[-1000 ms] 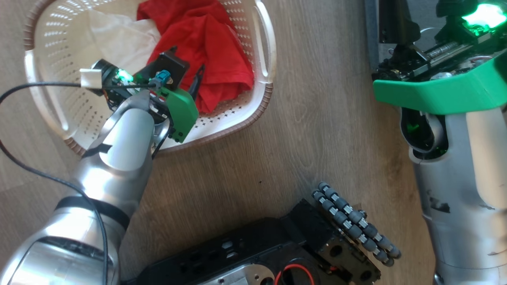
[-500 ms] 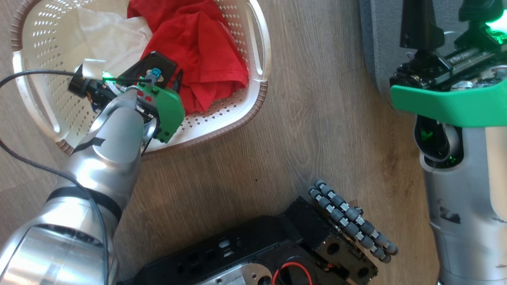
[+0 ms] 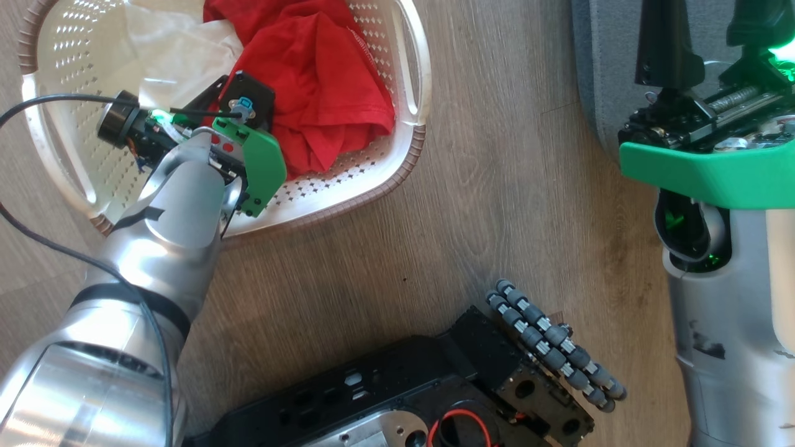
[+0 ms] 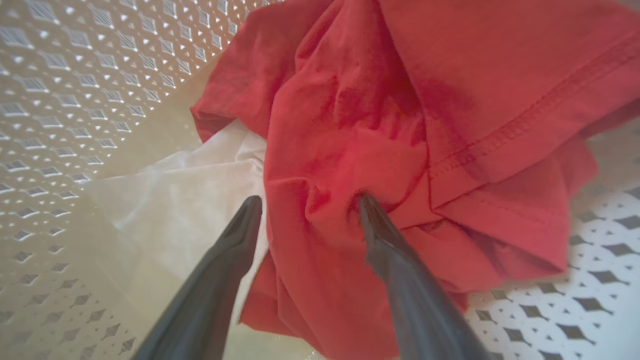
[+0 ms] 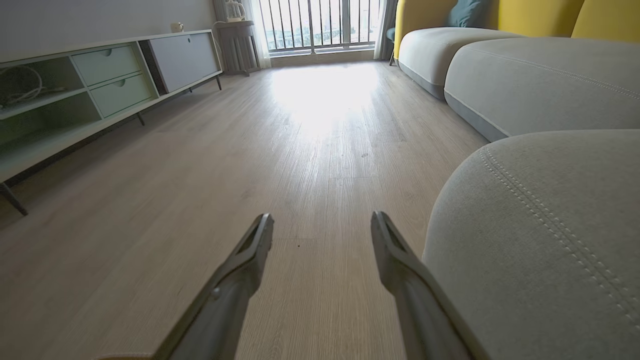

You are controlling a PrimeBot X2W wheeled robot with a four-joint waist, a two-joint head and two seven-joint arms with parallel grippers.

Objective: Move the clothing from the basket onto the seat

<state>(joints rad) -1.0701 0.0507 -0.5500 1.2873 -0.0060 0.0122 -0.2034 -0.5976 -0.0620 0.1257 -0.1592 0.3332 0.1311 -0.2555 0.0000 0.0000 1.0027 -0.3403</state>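
Since a second before, the left arm had pushed deeper into the cream plastic perforated laundry basket [image 3: 410, 155] with its brown woven-look rim, its wrist turning towards the cloth, and the head camera had shifted slightly too. The left end effector [image 4: 308, 200] was now at the bright red soft fabric garment [image 4: 350, 150], which lay crumpled inside the basket, in the half nearer the large grey fabric-upholstered sofa seat [image 5: 540, 240]. Its two dark fingers stood moderately apart and had not closed on anything. One tip pressed into a red fold and the other rested at the edge where the red met the white panel [image 4: 190, 200], so a ridge of red cloth sat between them. That ridge seemed to run roughly along the fingers, so closing would probably pinch across it. The heap as a whole showed no clean long axis. This arm was plainly the nearer one. The right end effector [image 5: 322, 217] hung well apart from the basket, above the pale wooden floor [image 5: 300, 125] just beside the seat's rounded, double-stitched corner, with its fingers spread and empty. The garment looked thin and limp, bunched in soft overlapping folds with a stitched hem running diagonally across the top layer. It would likely trail and unfold when lifted, and part of it might drag over the basket's rim.
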